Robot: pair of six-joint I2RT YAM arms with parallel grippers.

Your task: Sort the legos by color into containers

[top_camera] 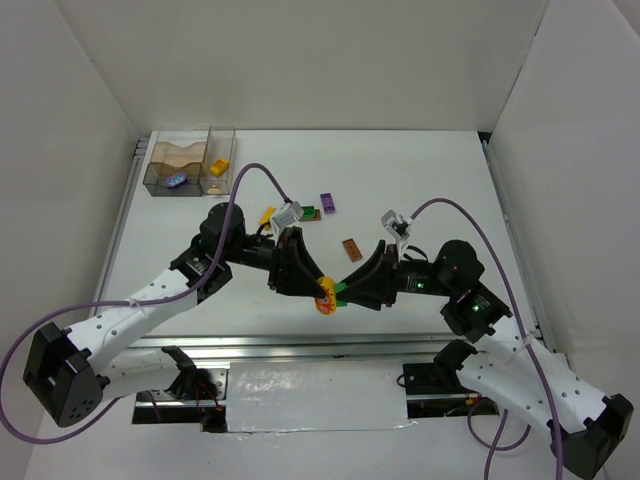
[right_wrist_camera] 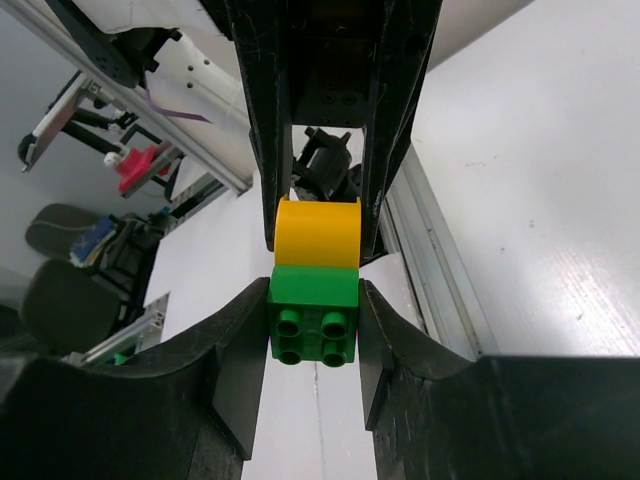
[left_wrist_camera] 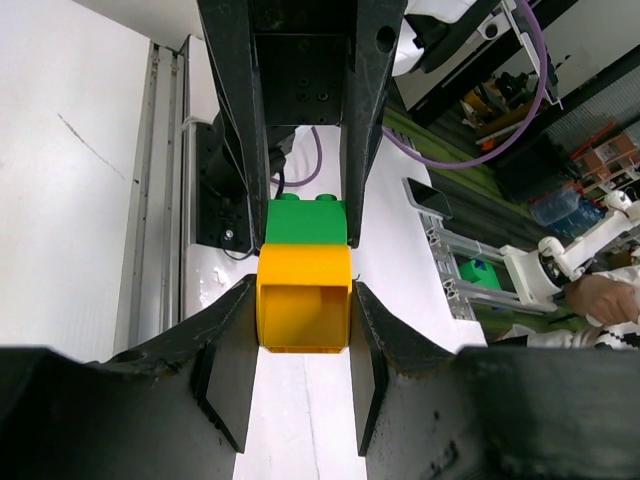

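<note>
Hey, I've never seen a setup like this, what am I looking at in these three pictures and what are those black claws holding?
These are two robot arms bolted to a white table. The overhead picture looks down on both; the other two come from cameras on each wrist. The left gripper is shut on a yellow brick, and the right gripper is shut on a green brick. The two bricks are joined, held between the arms. Loose on the table lie a purple brick, a brown brick and others. At the far left stand clear containers, with a yellow piece and a bluish one inside.
</note>
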